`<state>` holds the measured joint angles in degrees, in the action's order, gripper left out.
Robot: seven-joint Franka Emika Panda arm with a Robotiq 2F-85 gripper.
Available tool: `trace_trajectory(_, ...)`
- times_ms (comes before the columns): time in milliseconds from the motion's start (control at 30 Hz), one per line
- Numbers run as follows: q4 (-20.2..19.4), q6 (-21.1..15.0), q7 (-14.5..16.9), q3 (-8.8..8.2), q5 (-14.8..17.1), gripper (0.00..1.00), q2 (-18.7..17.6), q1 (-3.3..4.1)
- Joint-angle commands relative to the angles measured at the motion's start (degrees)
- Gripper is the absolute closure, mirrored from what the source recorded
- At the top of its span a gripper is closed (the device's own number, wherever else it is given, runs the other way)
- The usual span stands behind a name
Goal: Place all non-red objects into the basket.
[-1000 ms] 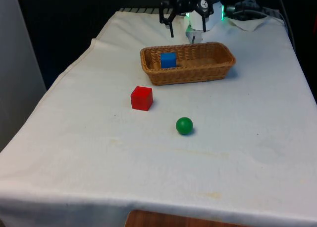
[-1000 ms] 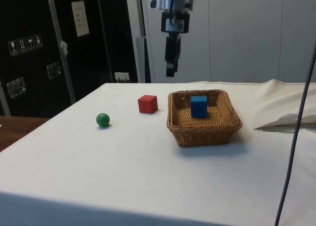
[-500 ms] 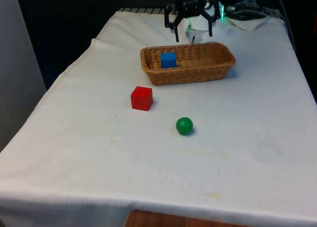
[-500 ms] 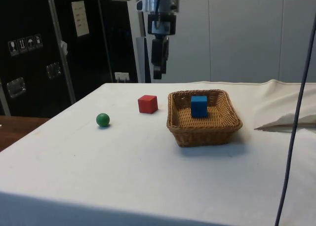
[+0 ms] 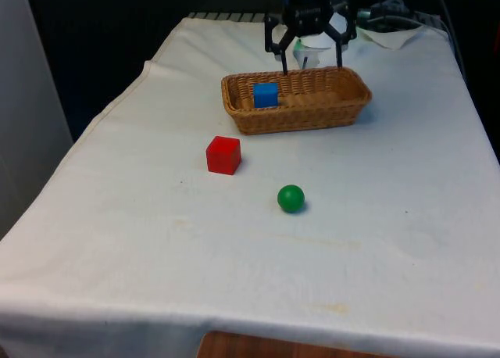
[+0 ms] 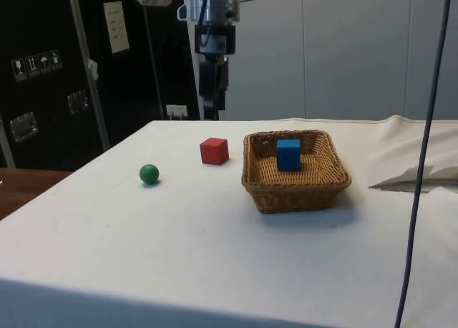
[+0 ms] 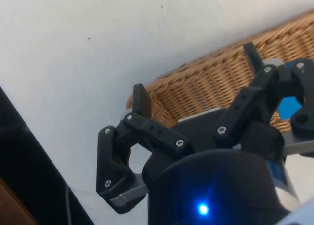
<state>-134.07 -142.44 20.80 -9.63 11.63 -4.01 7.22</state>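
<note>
My jaws stand spread wide with nothing between them. My gripper (image 5: 312,62) hangs in the air above the table, just in front of the basket's near rim, with the fingers (image 7: 141,99) pointing down and touching nothing. From the side my gripper (image 6: 213,102) is well clear of the table (image 5: 406,217), high over the stretch near the red cube (image 6: 214,151).

The basket (image 6: 266,192) is wicker and sits on the far half of the table, closer to the far edge than to the near one. The blue cube (image 5: 266,94) lies inside it, at the end towards the front view's left; from the side, the blue cube (image 6: 288,155) rests against the basket's floor. From my wrist I see the basket's woven rim (image 7: 206,72) and a patch of blue (image 7: 288,106) past one finger.

The red cube (image 5: 223,155) stands on the cloth just outside the basket, on its near side. The green ball (image 5: 291,198) lies further towards the near edge, apart from the red cube and about mid-table. From the side the ball (image 6: 149,174) sits alone on the cloth.
</note>
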Motion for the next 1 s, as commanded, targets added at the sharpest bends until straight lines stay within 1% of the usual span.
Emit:
trace_trajectory(0, 0.86, 0.52, -1.66, -0.06, -1.38, 0.0, -0.8, 0.17)
trace_trajectory(100, 2.41, 1.09, -2.75, 0.11, -1.83, 0.0, -2.01, 0.29)
trace_trajectory(133, 1.89, 0.63, -1.55, 0.29, -0.69, 0.0, -1.49, 0.11)
trace_trajectory(167, 2.81, 1.26, -3.04, 0.11, -1.95, 0.0, -2.29, 0.34)
trace_trajectory(300, 4.7, 1.89, -4.18, 0.23, -2.23, 0.0, -3.84, 0.57)
trace_trajectory(367, 4.98, 2.06, -4.41, 0.23, -2.29, 0.0, -4.13, 0.57)
trace_trajectory(400, 6.02, 1.95, -4.87, 0.46, -2.18, 0.0, -5.16, 0.74)
trace_trajectory(433, 5.44, 1.78, -3.78, 0.63, -1.26, 0.0, -4.53, 0.46)
trace_trajectory(467, 6.42, 1.89, -5.1, 0.57, -2.12, 0.0, -5.61, 0.74)
trace_trajectory(533, 7.51, 1.66, -5.44, 0.86, -1.83, 0.0, -6.82, 0.86)
trace_trajectory(600, 9.22, 1.49, -6.07, 1.32, -1.49, 0.0, -8.65, 0.86)
trace_trajectory(700, 11.0, 1.43, -6.65, 1.72, -1.32, 0.0, -10.49, 0.92)
trace_trajectory(733, 11.0, 1.6, -6.3, 1.78, -1.26, 0.0, -10.49, 0.74)
trace_trajectory(800, 12.32, 1.38, -7.16, 1.95, -1.2, 0.0, -11.86, 0.97)
trace_trajectory(967, 15.76, 1.43, -8.37, 2.35, -1.32, 0.0, -15.36, 0.97)
